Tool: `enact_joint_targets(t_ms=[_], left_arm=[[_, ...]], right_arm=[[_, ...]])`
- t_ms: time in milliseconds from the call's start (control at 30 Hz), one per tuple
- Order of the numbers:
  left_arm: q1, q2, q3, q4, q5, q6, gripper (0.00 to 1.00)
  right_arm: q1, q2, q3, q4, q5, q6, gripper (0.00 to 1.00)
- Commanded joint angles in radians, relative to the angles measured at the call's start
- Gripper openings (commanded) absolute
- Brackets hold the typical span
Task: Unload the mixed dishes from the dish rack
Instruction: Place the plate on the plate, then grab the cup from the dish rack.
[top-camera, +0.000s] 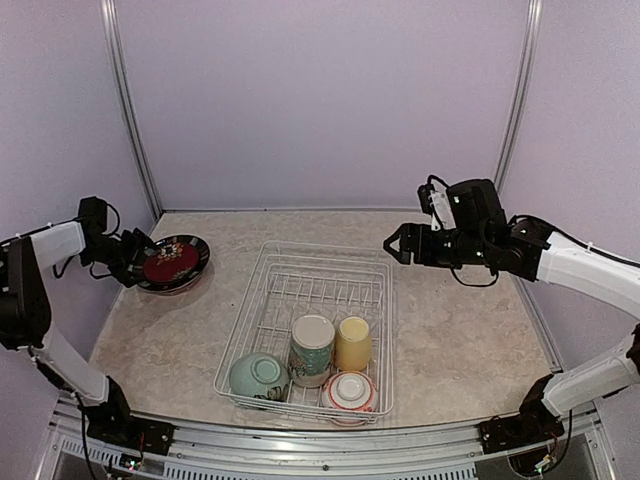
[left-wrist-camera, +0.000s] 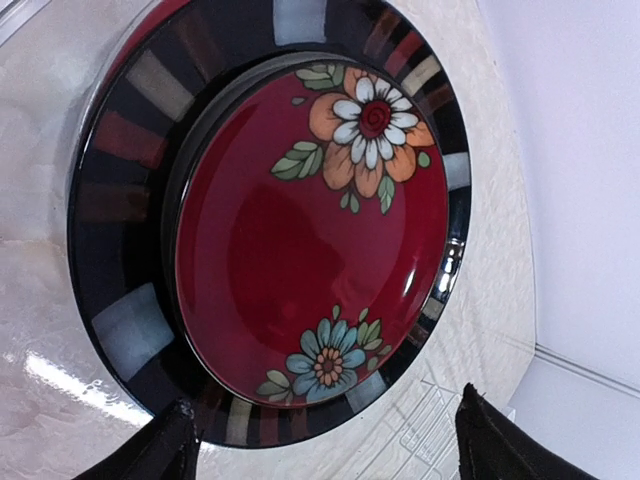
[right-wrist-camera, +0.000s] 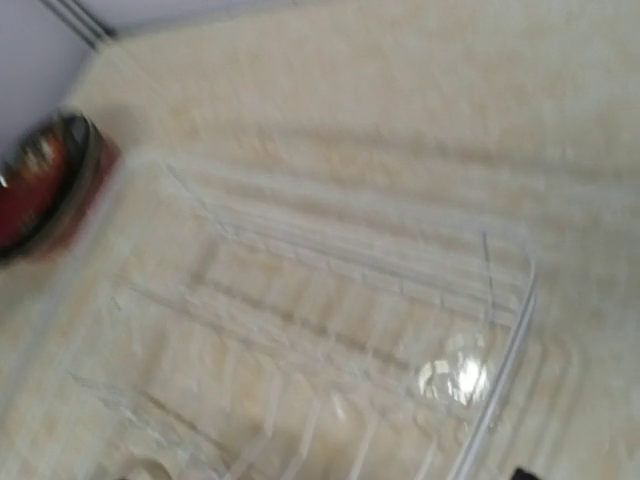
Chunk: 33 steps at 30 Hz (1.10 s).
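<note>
Left jaws apart at rim of dark-rimmed plate, red floral plate stacked on it, on bench left of rack. Right jaws apart, empty, over rack's far right corner. Mug, yellow cup, green bowl, red-and-white bowl at rack's near end.

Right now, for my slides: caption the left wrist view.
Open left gripper facing a red floral plate resting on a dark-rimmed plate.

From the right wrist everything smears: the dish rack wires run into pale streaks, and a red plate at the left edge is a cut-off blur. From the left wrist, the dark-rimmed plate runs off the top edge, and the left claw shows only two dark fingertips at the bottom.
</note>
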Motion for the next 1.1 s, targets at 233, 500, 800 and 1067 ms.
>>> enact_joint_targets(t_ms=[233, 500, 800, 1067], left_arm=[[-0.034, -0.136, 0.046, -0.102, -0.016, 0.091, 0.99], [-0.344, -0.184, 0.273, -0.076, -0.12, 0.198, 0.99], [-0.575, -0.038, 0.601, -0.078, -0.126, 0.31, 0.99], [-0.584, -0.078, 0.48, -0.036, -0.053, 0.36, 0.99]], right_arm=[[0.181, 0.179, 0.119, -0.125, 0.11, -0.049, 0.8], [0.281, 0.25, 0.2, -0.129, 0.075, -0.118, 0.84], [0.424, 0.336, 0.283, -0.196, 0.06, -0.142, 0.95], [0.539, 0.486, 0.401, -0.302, 0.109, -0.179, 0.99]])
